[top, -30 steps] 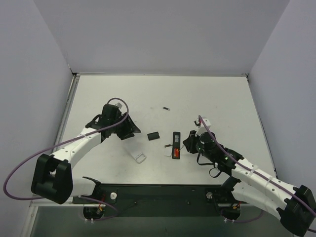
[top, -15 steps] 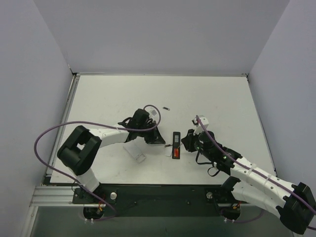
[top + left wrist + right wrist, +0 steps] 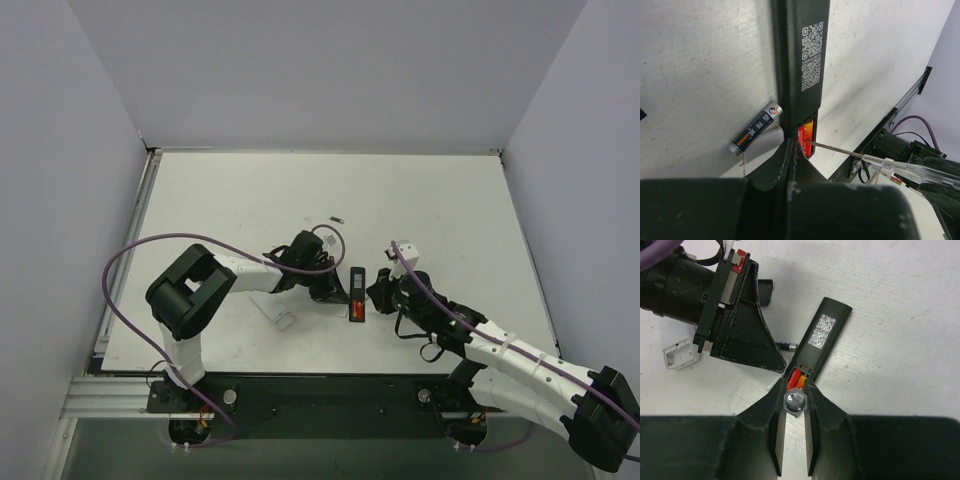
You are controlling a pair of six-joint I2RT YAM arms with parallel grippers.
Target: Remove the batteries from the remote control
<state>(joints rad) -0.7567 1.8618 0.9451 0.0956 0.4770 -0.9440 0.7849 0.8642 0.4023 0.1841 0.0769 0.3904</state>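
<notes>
The black remote control (image 3: 357, 283) lies lengthwise at mid-table with its battery recess uncovered. Two red-and-yellow batteries (image 3: 806, 136) still sit in the recess (image 3: 796, 379). A dark loose battery with a silver end (image 3: 756, 129) lies on the table against the remote's left side. My left gripper (image 3: 337, 290) is shut on nothing, its tips (image 3: 792, 145) touching the remote's edge at the recess. My right gripper (image 3: 795, 386) is shut on a thin screwdriver (image 3: 795, 402). The screwdriver's metal shaft (image 3: 840, 150) reaches to the red-and-yellow batteries.
A short white remote (image 3: 276, 311) lies left of the black one, under the left arm. A small black cover piece (image 3: 766, 291) shows behind the left gripper. A tiny dark bit (image 3: 338, 219) lies farther back. The table's near edge and rail run under the right arm.
My left arm has swung right from the table's left side to the remote, and its gripper has shut. The right gripper with the screwdriver has hardly moved.
</notes>
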